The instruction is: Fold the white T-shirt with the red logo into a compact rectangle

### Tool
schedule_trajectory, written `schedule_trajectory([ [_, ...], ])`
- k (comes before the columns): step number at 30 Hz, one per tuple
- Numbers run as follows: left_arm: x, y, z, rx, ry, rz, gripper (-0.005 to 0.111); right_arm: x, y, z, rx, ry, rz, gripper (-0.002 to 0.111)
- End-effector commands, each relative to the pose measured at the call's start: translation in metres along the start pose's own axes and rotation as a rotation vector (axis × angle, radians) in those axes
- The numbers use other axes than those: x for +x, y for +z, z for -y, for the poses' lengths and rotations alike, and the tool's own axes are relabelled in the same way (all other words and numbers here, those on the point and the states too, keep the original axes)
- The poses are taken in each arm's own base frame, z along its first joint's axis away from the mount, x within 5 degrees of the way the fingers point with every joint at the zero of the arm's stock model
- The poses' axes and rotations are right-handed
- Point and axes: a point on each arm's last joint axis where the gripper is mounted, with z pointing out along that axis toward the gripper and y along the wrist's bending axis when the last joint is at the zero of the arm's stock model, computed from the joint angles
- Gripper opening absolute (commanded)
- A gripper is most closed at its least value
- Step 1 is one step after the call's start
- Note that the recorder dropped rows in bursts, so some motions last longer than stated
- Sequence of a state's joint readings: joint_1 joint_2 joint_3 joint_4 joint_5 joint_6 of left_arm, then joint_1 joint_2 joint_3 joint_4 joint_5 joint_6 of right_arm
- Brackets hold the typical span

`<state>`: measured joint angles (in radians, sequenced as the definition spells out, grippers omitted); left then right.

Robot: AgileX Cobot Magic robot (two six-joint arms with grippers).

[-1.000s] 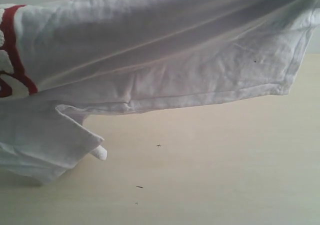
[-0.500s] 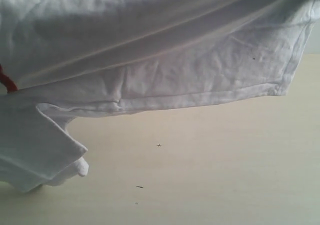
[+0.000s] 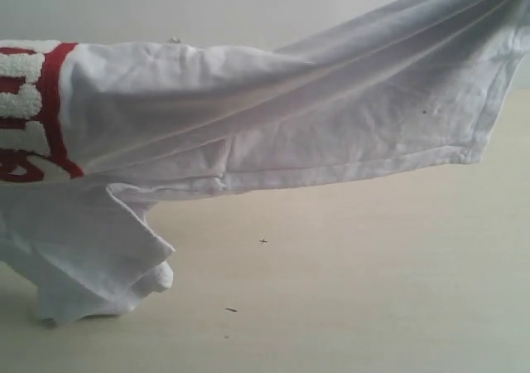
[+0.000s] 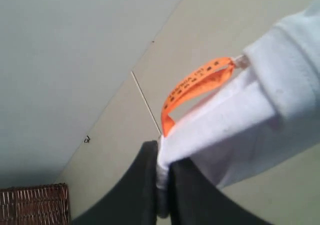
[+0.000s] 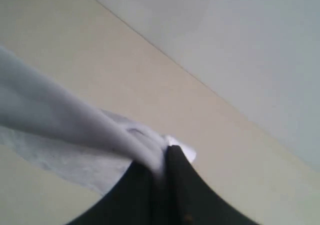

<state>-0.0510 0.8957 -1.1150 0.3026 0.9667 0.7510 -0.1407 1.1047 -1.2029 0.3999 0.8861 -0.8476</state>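
We see the red logo (image 3: 33, 112) swing back into view as left pincer (image 4: 162, 185) and right pincer (image 5: 162, 180), clamped tight on the white T-shirt (image 3: 273, 116), hold it stretched over the desk (image 3: 373, 290) — no fold yet.

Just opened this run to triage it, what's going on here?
Both arms hold the white T-shirt mostly up off the table. The left hand is shut on cloth beside the orange neck tag; the right hand is shut on another bunched edge. The shirt stretches across the exterior view, red logo at its left edge, with one loose part sagging down to the table on the left. No tidy fold shows yet.
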Motion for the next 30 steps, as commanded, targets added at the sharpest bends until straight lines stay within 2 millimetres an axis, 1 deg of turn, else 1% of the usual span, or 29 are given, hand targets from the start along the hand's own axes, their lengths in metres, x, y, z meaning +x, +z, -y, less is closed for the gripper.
schedule_trajectory([
  [1,0.003,-0.013,-0.005,-0.058,-0.033,0.023,0.000,-0.012,-0.020,0.002,0.066,0.018,0.075,0.000],
  [3,0.008,-0.024,-0.004,-0.075,-0.055,0.031,0.000,-0.013,-0.031,-0.002,0.083,0.029,0.103,0.000],
  [5,0.013,-0.035,-0.002,-0.087,-0.068,0.036,0.000,-0.013,-0.038,-0.006,0.087,0.038,0.119,0.000],
  [8,0.019,-0.050,0.000,-0.115,-0.081,0.055,0.000,-0.010,-0.040,-0.016,0.069,-0.021,0.099,0.000],
  [10,0.022,-0.053,0.003,-0.103,-0.083,0.043,0.000,-0.006,-0.039,-0.020,0.076,-0.063,0.069,0.000],
  [12,0.022,-0.053,0.009,-0.036,-0.050,0.040,0.000,-0.001,-0.035,-0.024,0.076,-0.077,0.030,0.000],
  [14,0.018,-0.049,0.017,0.039,-0.015,0.078,0.000,0.004,-0.031,-0.025,0.065,-0.071,0.003,0.000],
  [16,0.013,-0.040,0.024,0.122,0.002,0.103,0.000,0.008,-0.024,-0.026,0.043,-0.043,-0.022,0.000],
  [19,0.010,-0.019,0.030,0.238,0.021,0.024,0.000,0.014,-0.009,-0.026,-0.015,-0.020,-0.107,0.000],
  [24,-0.001,0.022,0.031,0.334,0.063,-0.060,0.000,0.025,0.034,-0.020,-0.088,0.049,-0.275,0.000],
  [25,-0.003,0.032,0.030,0.338,0.091,-0.076,0.000,0.029,0.049,-0.017,-0.099,0.045,-0.326,0.000],
  [26,-0.006,0.041,0.029,0.329,0.106,-0.083,0.000,0.032,0.058,-0.015,-0.101,0.053,-0.355,0.000],
  [29,-0.013,0.077,0.026,0.307,0.160,-0.121,0.000,0.037,0.093,-0.006,-0.123,0.052,-0.447,0.000],
  [30,-0.019,0.103,0.024,0.279,0.206,-0.129,0.000,0.039,0.121,0.000,-0.156,0.061,-0.501,0.000],
])
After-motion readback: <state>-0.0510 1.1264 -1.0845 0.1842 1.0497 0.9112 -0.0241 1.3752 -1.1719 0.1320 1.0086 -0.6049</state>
